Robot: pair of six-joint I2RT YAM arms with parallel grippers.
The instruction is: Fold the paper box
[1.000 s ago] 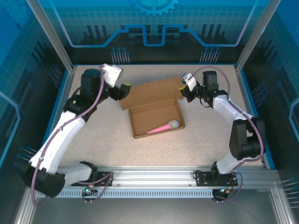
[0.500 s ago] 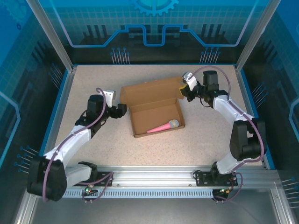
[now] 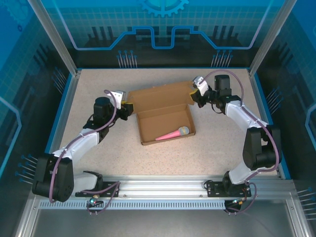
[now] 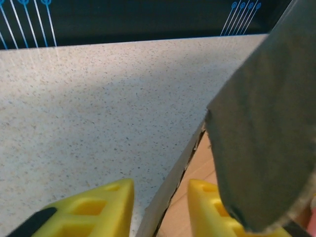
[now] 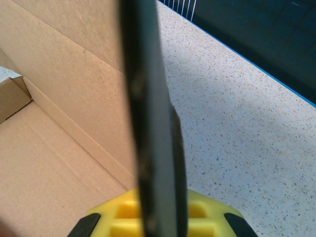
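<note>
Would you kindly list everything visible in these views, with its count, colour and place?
paper box: one, brown, mid-table, open, lid laid back toward the far side.
pink stick-like object: one, pink with a pale tip, lying inside the box's tray.
table: one, speckled beige, beneath everything.
rail: one, silver, along the near edge.
arms: two, white and black, reaching in from both sides.
left end effector: one, yellow fingers, open, astride the box's far left edge.
right end effector: one, yellow fingers, shut on the box's far right flap.

No readable text, label or number on anything.
</note>
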